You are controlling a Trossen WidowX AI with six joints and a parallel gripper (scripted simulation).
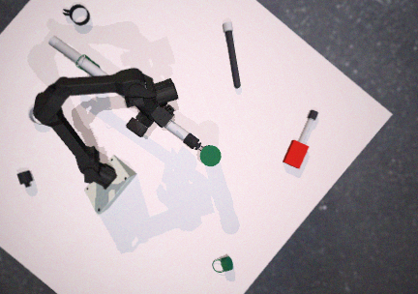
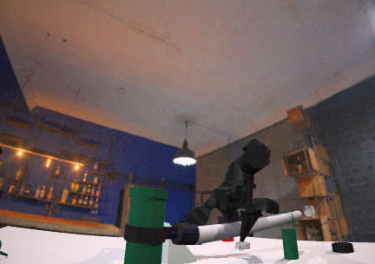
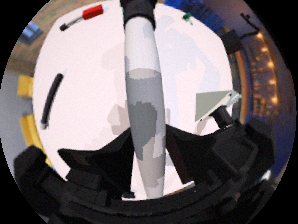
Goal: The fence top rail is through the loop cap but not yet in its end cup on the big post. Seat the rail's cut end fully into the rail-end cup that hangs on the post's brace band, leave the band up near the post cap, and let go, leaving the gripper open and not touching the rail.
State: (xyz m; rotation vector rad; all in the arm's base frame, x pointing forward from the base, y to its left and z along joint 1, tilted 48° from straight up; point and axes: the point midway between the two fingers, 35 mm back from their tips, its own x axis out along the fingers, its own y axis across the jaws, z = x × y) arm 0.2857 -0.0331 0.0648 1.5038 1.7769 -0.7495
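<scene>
The white rail (image 1: 178, 129) (image 2: 221, 231) (image 3: 142, 55) passes through the wire loop of the green loop cap (image 2: 290, 244). Its near end is inside the mouth of the black rail-end cup (image 1: 192, 140) (image 2: 187, 234) (image 3: 139, 14); the depth is hidden. The cup hangs on the dark brace band (image 2: 141, 234) around the green big post (image 1: 210, 156) (image 2: 148, 214), somewhat below the post cap (image 2: 148, 193). My gripper (image 2: 246, 229) (image 3: 147, 125) is shut on the rail, between cup and loop. In the top view the arm hides its fingertips.
A dark tube (image 1: 233, 58) (image 3: 52, 97) lies beyond the rail. A red block (image 1: 296, 154) (image 3: 93, 12) with a pale handle lies right of the post. A black ring (image 1: 78, 14) (image 2: 343, 247), a small black fitting (image 1: 25, 178) and a green looped piece (image 1: 225, 263) (image 3: 188, 17) lie farther out.
</scene>
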